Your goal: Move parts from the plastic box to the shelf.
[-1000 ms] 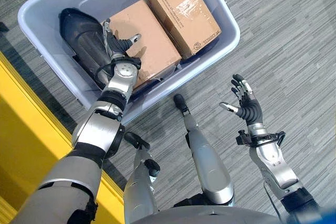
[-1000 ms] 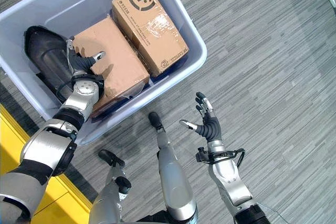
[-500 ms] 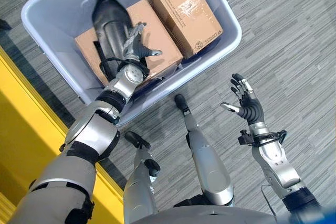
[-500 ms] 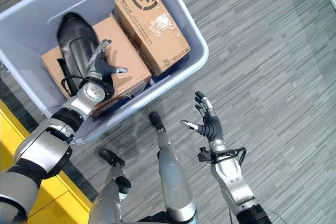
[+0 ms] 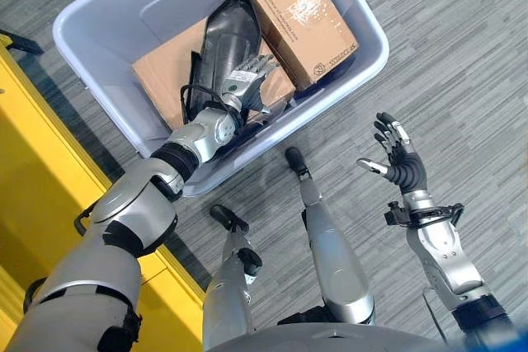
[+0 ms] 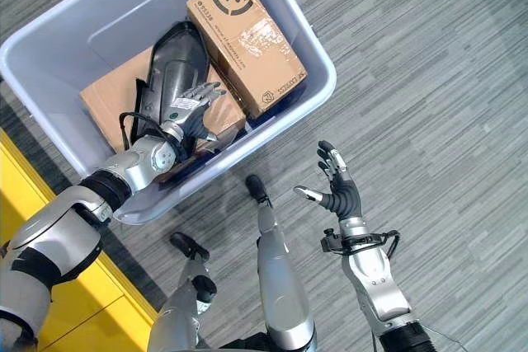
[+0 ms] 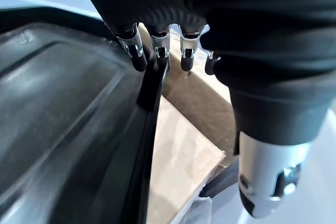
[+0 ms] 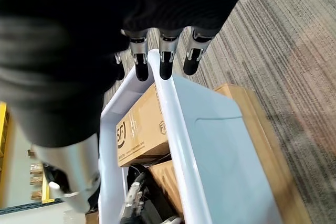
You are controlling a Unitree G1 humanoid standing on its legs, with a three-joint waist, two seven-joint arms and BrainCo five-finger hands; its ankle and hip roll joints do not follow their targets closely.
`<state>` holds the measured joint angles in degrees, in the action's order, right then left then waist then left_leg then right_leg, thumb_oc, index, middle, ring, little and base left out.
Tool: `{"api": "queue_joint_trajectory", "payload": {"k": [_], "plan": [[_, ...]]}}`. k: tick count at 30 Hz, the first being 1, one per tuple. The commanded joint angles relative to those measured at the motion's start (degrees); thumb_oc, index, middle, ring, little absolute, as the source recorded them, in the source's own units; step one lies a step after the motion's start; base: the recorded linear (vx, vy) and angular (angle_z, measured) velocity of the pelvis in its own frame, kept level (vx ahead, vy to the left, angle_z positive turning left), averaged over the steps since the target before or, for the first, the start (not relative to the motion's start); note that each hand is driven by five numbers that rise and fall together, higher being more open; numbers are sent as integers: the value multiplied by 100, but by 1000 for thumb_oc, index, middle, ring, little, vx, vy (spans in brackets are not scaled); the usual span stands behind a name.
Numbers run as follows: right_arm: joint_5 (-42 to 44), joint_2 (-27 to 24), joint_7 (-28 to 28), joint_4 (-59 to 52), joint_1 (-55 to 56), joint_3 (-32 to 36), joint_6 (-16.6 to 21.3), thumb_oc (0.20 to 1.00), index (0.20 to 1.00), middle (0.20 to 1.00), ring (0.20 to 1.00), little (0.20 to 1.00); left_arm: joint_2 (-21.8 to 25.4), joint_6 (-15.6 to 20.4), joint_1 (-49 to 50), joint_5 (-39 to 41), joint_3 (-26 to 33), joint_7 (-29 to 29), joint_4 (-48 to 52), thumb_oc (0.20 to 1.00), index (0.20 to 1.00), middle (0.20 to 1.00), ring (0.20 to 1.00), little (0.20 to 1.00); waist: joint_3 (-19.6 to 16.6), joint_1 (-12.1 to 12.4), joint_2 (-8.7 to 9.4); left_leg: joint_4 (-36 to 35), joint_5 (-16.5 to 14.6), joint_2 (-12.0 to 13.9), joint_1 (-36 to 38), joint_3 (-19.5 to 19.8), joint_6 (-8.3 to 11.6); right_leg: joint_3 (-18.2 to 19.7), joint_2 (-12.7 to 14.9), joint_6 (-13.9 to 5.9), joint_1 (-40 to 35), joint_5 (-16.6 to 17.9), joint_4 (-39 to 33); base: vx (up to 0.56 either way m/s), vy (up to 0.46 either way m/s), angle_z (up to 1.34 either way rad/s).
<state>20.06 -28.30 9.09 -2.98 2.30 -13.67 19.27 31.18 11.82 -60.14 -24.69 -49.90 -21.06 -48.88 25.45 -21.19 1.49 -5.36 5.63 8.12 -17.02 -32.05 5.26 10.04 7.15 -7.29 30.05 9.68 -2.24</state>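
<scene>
Because the black moulded part (image 5: pixel 224 43) lay lengthwise on top of the plain cardboard box (image 5: pixel 165 80) inside the grey plastic box (image 5: pixel 363 59), it sat higher than that carton and was the piece most open to a lift. The left hand (image 5: pixel 247 80) rested over the part's near end, its fingers (image 7: pixel 137 56) extended nearly straight along the part's raised edge rather than curled about it; in the left wrist view the dark tips lay on or just above that edge, and no closed hold was evident. This posture looked suited to sliding or steadying the part, and a firm grasp was judged not yet made.

A printed cardboard box (image 6: pixel 246 43) stood just beside the part, on the side toward the robot's right, leaving little lateral room there. The rim of the plastic box rose above the cartons on all sides, so the part would probably need to come up clear of the near wall before travelling sideways.

The right hand (image 5: pixel 400 162) was held over bare striped carpet (image 5: pixel 462 63), well apart from the plastic box, fingers spread and holding nothing. A yellow surface (image 5: pixel 37 187) bordered the floor on the robot's left, close to the box.
</scene>
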Motion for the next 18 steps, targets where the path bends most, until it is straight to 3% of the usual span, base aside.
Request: {"api": "queue_joint_trajectory", "payload": {"k": [1,4,6,7,9,10,18], "plan": [[21,-200,-19,-321,368,520,378,1000,1000,1000,1000,1000,336,300,-378,-115,454,-138,329,1000,1000,1000,1000,1000,78,-29,-146,200,-72,517,687,428,655,-337,446,-597,-162,-123,429,0,0,0],[32,-143,-15,-376,506,644,415,1000,1000,1000,1000,1000,638,562,-156,427,870,-176,1232,1000,1000,1000,1000,1000,89,69,-202,205,-78,497,669,466,645,-388,485,-591,-191,-141,428,-3,-10,8],[93,-20,31,-405,622,702,457,1000,1000,1000,1000,1000,689,951,500,1584,1679,-315,2152,1000,1000,1000,1000,1000,88,163,-236,225,-86,477,639,538,634,-452,523,-574,-234,-158,424,-4,-34,10],[95,-17,40,-455,664,704,484,1000,1000,1000,1000,1000,762,996,695,1672,1893,-411,2472,1000,1000,1000,1000,1000,81,173,-247,231,-90,476,631,560,635,-471,524,-567,-253,-165,421,-4,-36,4],[88,-4,48,-532,726,722,522,1000,1000,1000,1000,1000,762,1132,1040,1922,2225,-562,2910,1000,1000,1000,1000,1000,69,222,-243,243,-96,474,622,585,637,-498,533,-557,-278,-174,410,-2,-26,11],[98,51,97,-550,768,730,559,1000,1000,1000,1000,1000,537,1363,1527,2349,2753,-807,3539,1000,1000,1000,1000,1000,80,297,-226,253,-108,472,600,623,635,-523,549,-545,-299,-188,417,1,-22,19],[68,79,260,-537,703,634,536,1000,1000,1000,1000,1000,-39,1551,2187,2597,3455,-1187,4473,1000,1000,1000,1000,1000,97,367,-152,248,-122,466,569,683,613,-581,559,-536,-359,-185,376,-2,-13,11]]}}
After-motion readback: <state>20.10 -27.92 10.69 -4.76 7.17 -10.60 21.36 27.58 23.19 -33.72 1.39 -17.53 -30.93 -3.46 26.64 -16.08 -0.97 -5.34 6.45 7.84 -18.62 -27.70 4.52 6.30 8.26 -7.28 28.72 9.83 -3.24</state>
